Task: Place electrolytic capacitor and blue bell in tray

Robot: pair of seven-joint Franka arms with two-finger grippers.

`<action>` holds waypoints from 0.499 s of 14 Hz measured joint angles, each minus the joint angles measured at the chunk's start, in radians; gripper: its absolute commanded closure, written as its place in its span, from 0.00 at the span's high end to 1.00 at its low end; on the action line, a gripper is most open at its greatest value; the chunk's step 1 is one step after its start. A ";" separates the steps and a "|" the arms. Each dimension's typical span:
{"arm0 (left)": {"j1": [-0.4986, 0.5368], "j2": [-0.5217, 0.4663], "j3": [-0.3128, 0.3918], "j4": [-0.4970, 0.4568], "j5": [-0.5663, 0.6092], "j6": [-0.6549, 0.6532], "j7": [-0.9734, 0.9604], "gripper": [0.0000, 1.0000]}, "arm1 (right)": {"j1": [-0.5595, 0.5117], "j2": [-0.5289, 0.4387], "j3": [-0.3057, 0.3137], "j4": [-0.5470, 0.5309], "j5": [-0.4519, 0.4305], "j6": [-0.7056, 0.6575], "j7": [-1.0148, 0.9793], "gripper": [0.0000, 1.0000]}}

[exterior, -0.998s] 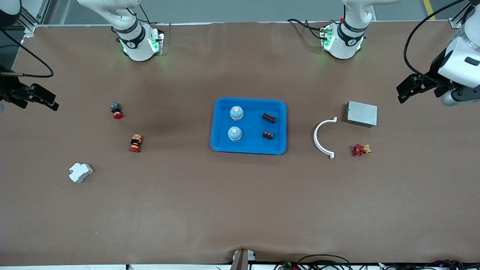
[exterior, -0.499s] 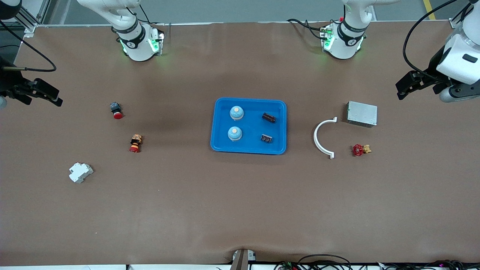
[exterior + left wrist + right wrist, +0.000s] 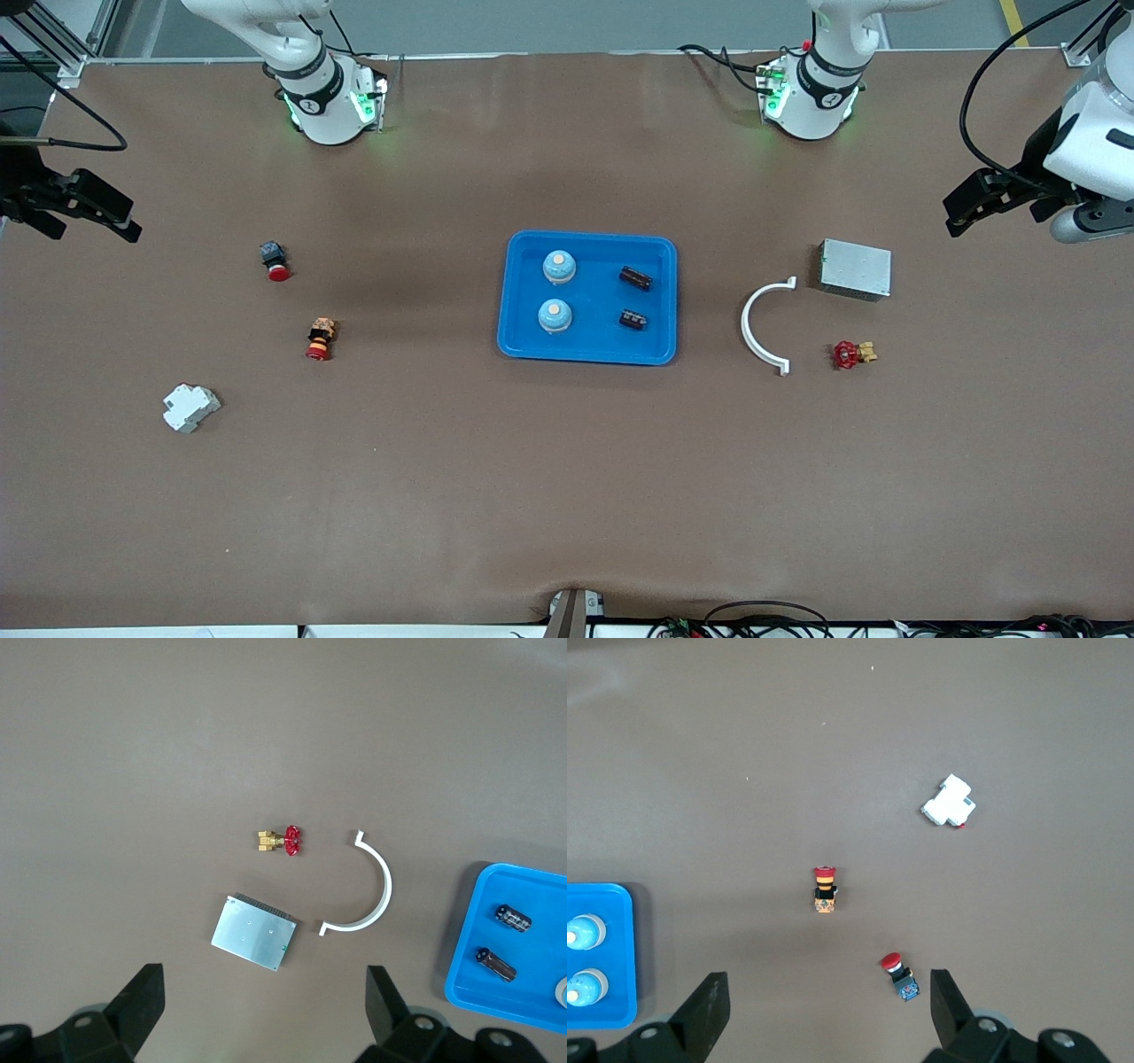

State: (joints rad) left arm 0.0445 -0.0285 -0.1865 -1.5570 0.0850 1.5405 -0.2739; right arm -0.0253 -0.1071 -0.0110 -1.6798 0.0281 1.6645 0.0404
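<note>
Left tool (image 3: 961,213), fingers apart and empty, at frame's right edge; right tool (image 3: 111,217) likewise at left edge, parked clear. Centre frame: shallow bright-blue plastic tray (image 3: 660,301) already containing two blue dome bells (image 3: 557,291) and two dark cylindrical capacitors (image 3: 633,299), seemingly done.

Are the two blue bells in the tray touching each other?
Apart. The front view shows bare blue tray floor between the bell farther from the camera and the bell nearer to it.
</note>
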 measured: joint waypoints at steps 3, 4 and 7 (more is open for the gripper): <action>0.004 0.000 0.000 0.001 0.000 0.000 0.042 1.00 | 0.000 0.001 0.000 0.032 0.000 0.001 0.000 1.00; 0.006 0.000 0.000 0.003 0.000 0.000 0.049 1.00 | 0.000 0.003 0.000 0.040 0.000 0.001 0.000 1.00; 0.007 -0.001 0.001 0.008 0.000 0.000 0.061 1.00 | 0.000 0.015 0.000 0.050 0.000 0.003 0.000 1.00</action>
State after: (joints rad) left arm 0.0518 -0.0290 -0.1860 -1.5489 0.0850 1.5405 -0.2130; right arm -0.0253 -0.0922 -0.0113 -1.6301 0.0281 1.6678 0.0405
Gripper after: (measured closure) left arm 0.000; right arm 0.000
